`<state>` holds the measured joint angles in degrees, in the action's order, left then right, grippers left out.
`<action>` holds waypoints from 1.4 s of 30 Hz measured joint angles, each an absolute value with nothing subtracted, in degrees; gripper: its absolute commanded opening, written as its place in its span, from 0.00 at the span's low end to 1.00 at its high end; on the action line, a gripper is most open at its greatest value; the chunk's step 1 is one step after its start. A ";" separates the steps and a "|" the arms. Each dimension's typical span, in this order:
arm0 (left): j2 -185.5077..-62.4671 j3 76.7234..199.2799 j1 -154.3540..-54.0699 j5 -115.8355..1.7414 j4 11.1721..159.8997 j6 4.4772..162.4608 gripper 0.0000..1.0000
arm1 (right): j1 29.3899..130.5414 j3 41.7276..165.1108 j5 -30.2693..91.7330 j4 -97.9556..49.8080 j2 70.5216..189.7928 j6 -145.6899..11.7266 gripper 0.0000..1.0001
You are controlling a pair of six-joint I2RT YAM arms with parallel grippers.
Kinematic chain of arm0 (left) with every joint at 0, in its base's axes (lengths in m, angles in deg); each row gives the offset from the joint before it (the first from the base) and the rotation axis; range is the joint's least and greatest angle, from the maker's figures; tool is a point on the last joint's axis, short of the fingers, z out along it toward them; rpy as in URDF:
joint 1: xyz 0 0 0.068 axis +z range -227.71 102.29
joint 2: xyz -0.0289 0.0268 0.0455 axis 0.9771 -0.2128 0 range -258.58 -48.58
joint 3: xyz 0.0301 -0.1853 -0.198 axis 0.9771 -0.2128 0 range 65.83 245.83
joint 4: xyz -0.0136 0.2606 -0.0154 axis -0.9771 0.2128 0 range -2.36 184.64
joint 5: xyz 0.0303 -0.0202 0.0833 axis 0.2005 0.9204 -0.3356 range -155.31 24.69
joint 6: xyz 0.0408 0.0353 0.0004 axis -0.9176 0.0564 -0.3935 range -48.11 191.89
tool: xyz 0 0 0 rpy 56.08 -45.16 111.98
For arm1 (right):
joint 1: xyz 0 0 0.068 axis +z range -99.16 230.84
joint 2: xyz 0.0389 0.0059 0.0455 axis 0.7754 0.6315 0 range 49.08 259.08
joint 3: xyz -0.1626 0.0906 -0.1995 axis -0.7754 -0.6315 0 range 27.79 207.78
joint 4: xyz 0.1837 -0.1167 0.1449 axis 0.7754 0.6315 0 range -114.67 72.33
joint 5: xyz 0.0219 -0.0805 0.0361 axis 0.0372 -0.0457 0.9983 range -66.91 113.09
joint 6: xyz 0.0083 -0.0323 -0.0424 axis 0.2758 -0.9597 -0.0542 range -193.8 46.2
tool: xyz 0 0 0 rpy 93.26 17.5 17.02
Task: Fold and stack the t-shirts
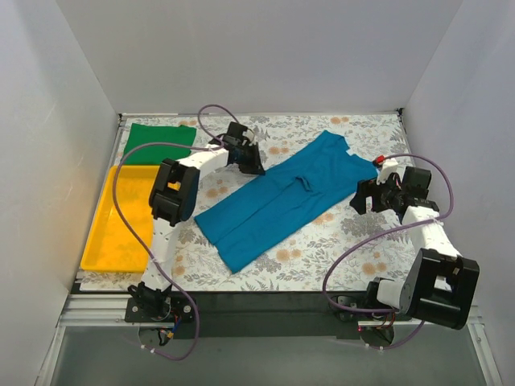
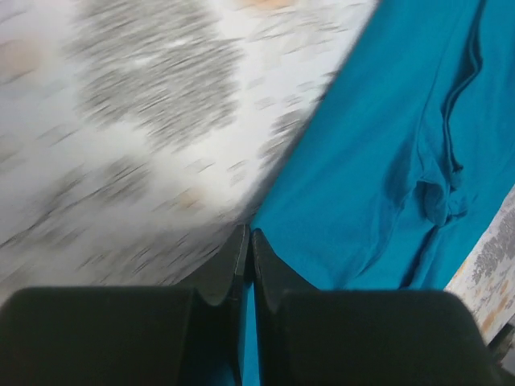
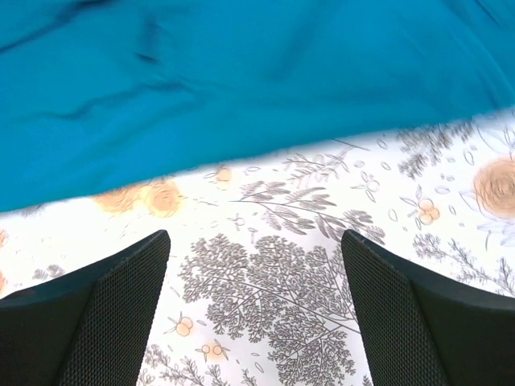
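Observation:
The teal-blue t-shirt (image 1: 278, 201) lies folded to a long strip, diagonal across the middle of the table. The bright green t-shirt (image 1: 159, 142) lies folded as a rectangle at the back left. My left gripper (image 1: 251, 165) is at the teal shirt's left edge. In the left wrist view its jaws (image 2: 250, 233) are shut, with teal cloth (image 2: 378, 161) showing between them at that edge. My right gripper (image 1: 364, 197) is open and empty just off the shirt's right edge. In the right wrist view it (image 3: 256, 241) hovers over bare floral cloth, with the teal shirt (image 3: 241, 80) ahead.
A yellow plastic tray (image 1: 121, 217) sits at the left edge, in front of the green shirt. The table has a floral cover (image 1: 338, 249). White walls close in the back and both sides. Purple cables loop off both arms.

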<state>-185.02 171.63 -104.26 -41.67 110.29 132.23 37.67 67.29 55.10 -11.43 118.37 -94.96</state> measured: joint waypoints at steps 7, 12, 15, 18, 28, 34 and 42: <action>-172.26 152.51 -94.82 -49.15 107.19 136.75 0.00 | 37.67 68.21 48.39 -17.90 126.83 -83.77 0.87; -165.59 143.87 -92.15 -51.46 104.39 138.26 0.52 | 38.17 76.34 52.17 -19.81 138.68 -76.28 0.89; -159.28 137.91 -92.24 -52.31 103.52 138.80 0.59 | 40.36 82.98 54.18 -21.45 146.24 -72.15 0.90; -151.25 133.01 -92.35 -53.89 102.84 138.13 0.62 | 44.73 88.32 55.03 -22.32 152.10 -68.93 0.89; -108.87 118.21 -91.23 -60.84 97.99 134.24 0.70 | 54.08 99.73 54.42 -25.27 165.24 -55.95 0.63; -97.33 110.56 -90.95 -61.25 101.18 135.66 0.70 | 53.52 102.50 53.29 -26.36 168.73 -50.84 0.38; -96.48 109.64 -90.95 -59.96 105.07 137.34 0.70 | 52.42 106.13 54.23 -27.30 173.19 -46.33 0.03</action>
